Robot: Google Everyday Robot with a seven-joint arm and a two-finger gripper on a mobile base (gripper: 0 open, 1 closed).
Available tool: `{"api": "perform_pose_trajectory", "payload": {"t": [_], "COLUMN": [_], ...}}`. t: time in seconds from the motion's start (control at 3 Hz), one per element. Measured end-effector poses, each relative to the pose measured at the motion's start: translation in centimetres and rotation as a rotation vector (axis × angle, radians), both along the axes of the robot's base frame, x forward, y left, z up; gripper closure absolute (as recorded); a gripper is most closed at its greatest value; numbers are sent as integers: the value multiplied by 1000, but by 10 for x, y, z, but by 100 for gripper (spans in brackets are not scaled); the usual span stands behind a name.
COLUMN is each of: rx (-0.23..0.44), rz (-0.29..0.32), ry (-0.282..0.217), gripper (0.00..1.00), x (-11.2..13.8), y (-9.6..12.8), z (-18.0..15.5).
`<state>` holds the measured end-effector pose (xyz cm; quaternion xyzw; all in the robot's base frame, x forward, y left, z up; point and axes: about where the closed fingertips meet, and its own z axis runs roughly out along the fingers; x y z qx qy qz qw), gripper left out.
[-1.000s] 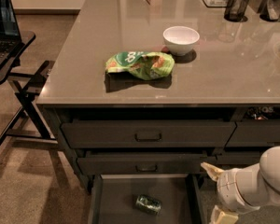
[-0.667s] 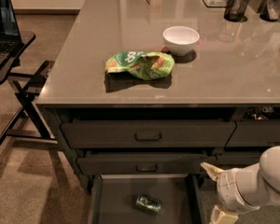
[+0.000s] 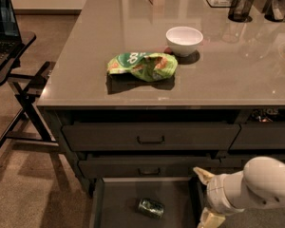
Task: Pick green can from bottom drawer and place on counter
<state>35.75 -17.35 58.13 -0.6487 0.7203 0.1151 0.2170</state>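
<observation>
- Bottom drawer (image 3: 116,205) is pulled out at the foot of the cabinet, its flat grey floor open to view.
- In it: the green can (image 3: 150,207), lying on its side on the floor, a little right of the middle and clear of both side walls.
- The two drawers (image 3: 150,137) above it are closed, dark fronts with small bar handles.
- Up on the counter (image 3: 237,80), a white bowl (image 3: 184,40) sits upright near the middle.
- A crumpled green-and-orange snack bag (image 3: 142,65) lies just beside the bowl, nearer the front edge.
- Two dark mesh cups (image 3: 241,5) stand at the far right of the counter; I can't make out what's in them.
- Off to the left, a laptop (image 3: 2,20) sits on a small side table (image 3: 14,65).
- Now my gripper (image 3: 205,196): it's low at the right, just beside the bottom drawer's right wall.
- My fingers (image 3: 203,175) are spread apart, one pale tip up by the drawer's back corner, the other down at the frame's lower edge.
- Nothing between them. I'm holding nothing, and the green can lies apart from me, off to my gripper's left.
</observation>
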Motion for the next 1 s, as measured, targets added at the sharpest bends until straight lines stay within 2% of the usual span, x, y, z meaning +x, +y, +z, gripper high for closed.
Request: {"api": "perform_pose_trajectory", "payload": {"t": [0.33, 0.67, 1.0], "rx": [60, 111, 141], "rz": [-11, 16, 29], "ry": [-65, -107, -54], "gripper": [0, 0, 0], "x": [22, 45, 60], "y": [1, 6, 12], "z": [-49, -97, -156]}}
